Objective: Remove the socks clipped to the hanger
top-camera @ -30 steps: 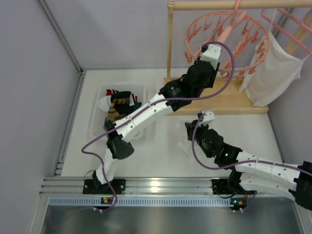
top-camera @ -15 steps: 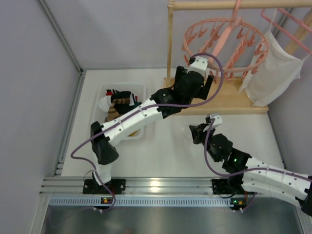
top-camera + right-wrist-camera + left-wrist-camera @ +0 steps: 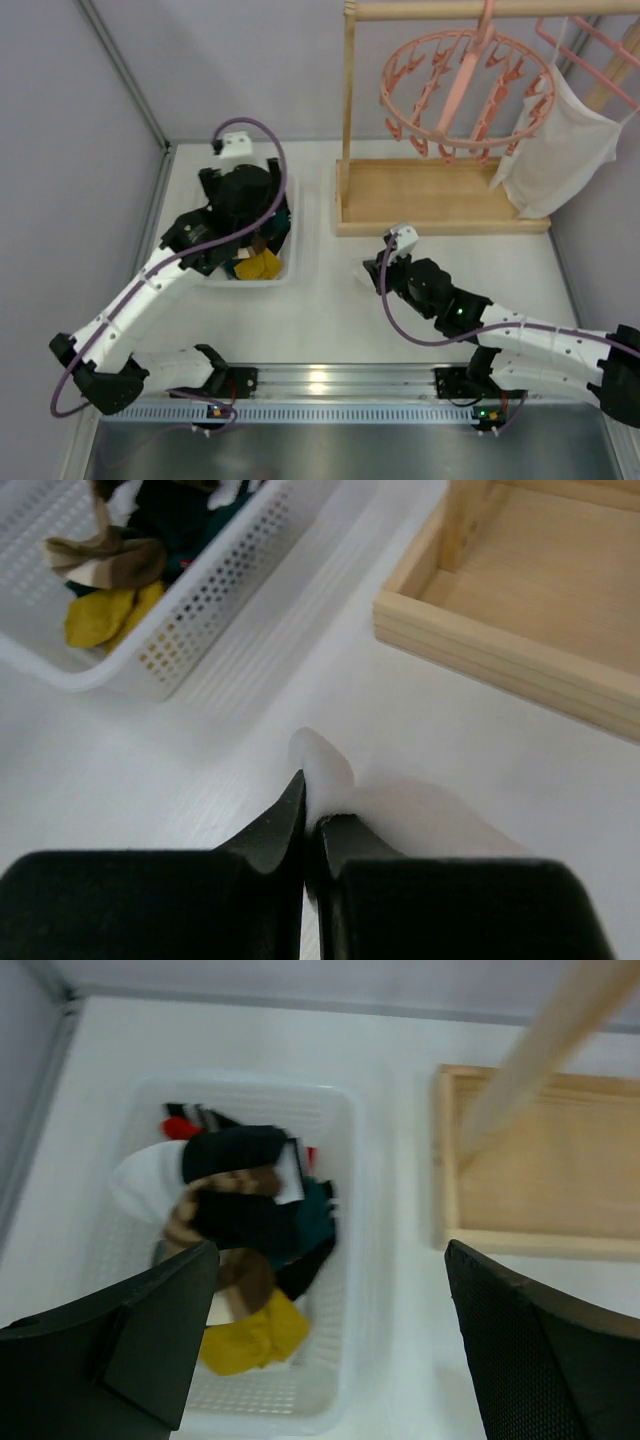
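Observation:
The pink ring hanger [image 3: 465, 95] hangs from the wooden rail at the back right, and no sock shows on its pegs. Socks lie heaped in a white basket [image 3: 335, 1360]: a mustard sock [image 3: 250, 1335], a black sock [image 3: 235, 1150] and a teal sock [image 3: 315, 1210]. My left gripper [image 3: 330, 1255] hovers open above the basket's right side with nothing between its fingers. It also shows in the top view [image 3: 250, 225] over the back of the basket. My right gripper [image 3: 312, 790] is shut on a white sock [image 3: 325, 765] above the table, mid-table [image 3: 370, 272].
A wooden stand with a base tray [image 3: 440, 195] and an upright post [image 3: 349, 90] occupies the back right. A large white garment [image 3: 560, 140] hangs on a plain pink hanger [image 3: 590, 50] beside the ring. The basket rim [image 3: 262, 282] lies left of my right gripper.
My left arm swung from the ring hanger back to over the basket and opened its jaws; a mustard sock now lies in the basket. My right gripper shifted slightly left, still shut.

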